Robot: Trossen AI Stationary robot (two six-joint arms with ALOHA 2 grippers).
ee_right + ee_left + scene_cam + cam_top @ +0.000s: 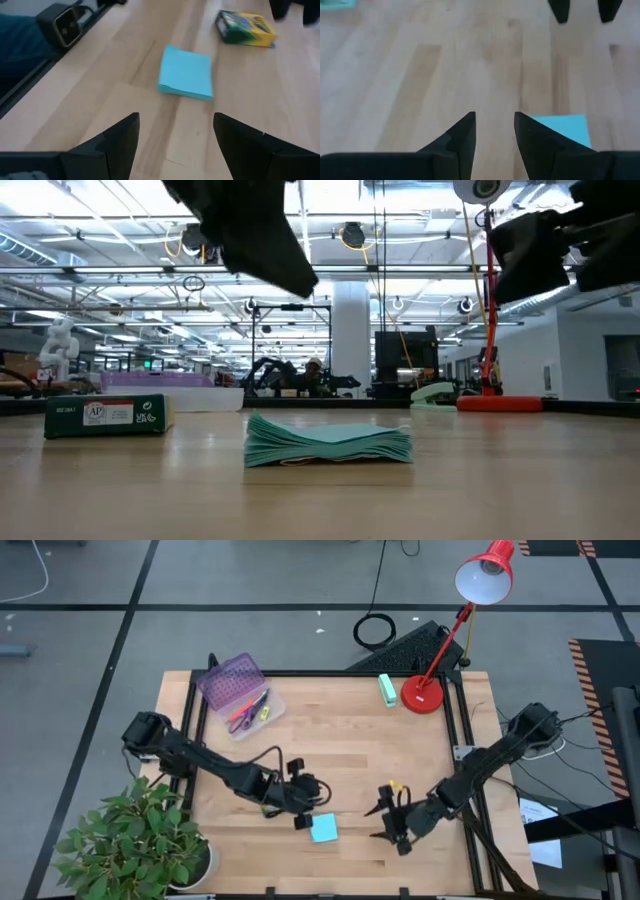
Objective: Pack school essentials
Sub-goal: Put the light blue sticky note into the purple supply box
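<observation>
Wooden table, sticky-note pad between left gripper and right gripper, fingers of both spread, empty.

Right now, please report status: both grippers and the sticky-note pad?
Left gripper open, empty, beside sticky-note pad. Right gripper open, empty, facing pad. Pad flat on table, nothing blocking.

Crayon box: round "AP" seal on white label legible; other print too small to read
</observation>
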